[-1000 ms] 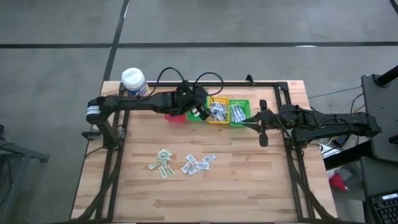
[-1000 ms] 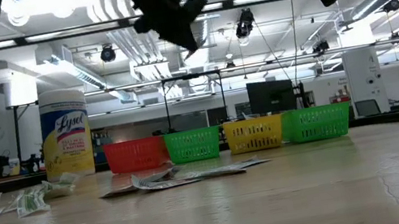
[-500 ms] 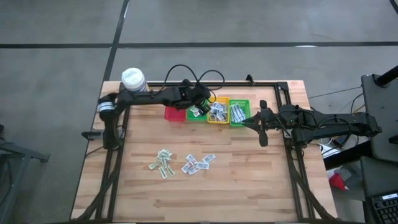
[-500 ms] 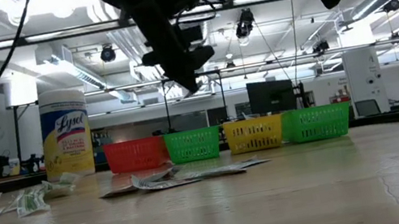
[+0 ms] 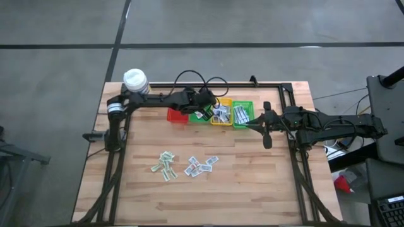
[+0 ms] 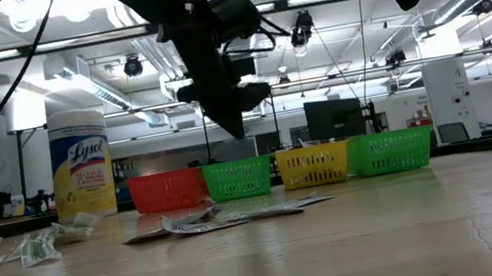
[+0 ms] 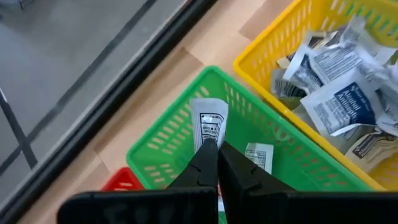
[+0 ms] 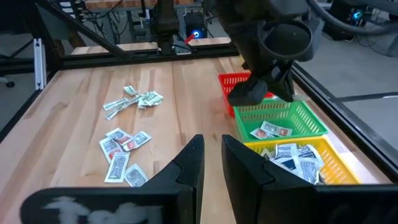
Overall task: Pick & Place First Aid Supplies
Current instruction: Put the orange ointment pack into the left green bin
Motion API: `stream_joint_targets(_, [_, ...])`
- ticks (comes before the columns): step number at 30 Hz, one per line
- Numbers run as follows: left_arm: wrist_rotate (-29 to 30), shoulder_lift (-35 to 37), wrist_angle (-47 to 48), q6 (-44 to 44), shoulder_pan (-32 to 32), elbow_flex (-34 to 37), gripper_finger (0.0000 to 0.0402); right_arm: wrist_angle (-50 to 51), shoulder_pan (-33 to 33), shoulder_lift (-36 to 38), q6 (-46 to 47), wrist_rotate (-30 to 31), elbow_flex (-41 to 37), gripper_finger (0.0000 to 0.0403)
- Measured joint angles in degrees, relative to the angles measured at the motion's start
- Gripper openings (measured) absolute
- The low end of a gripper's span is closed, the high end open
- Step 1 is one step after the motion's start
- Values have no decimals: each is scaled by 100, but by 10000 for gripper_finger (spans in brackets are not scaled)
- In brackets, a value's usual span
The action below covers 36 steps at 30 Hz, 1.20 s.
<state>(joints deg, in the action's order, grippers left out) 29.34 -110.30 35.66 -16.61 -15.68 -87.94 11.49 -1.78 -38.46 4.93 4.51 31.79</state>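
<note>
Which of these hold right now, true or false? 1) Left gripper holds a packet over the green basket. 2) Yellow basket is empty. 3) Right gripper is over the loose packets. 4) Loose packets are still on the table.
1) True: the left gripper is shut on a packet above the green basket.
2) False: the yellow basket holds several packets.
3) False: the right gripper waits beside the far green basket, away from the loose packets.
4) True: two clusters lie on the table.

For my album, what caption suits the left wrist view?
Left gripper holds a packet over the green basket.
</note>
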Motion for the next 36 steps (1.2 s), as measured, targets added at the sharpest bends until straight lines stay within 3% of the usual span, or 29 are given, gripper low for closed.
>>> stream_joint_targets(12, [-139,-664,-55,-711,4,13,0,19,2,0,10,0,0,52])
stream_joint_targets(36, [-136,-722,-140,-903,-44,11,0,24,2,0,58,0,0,52])
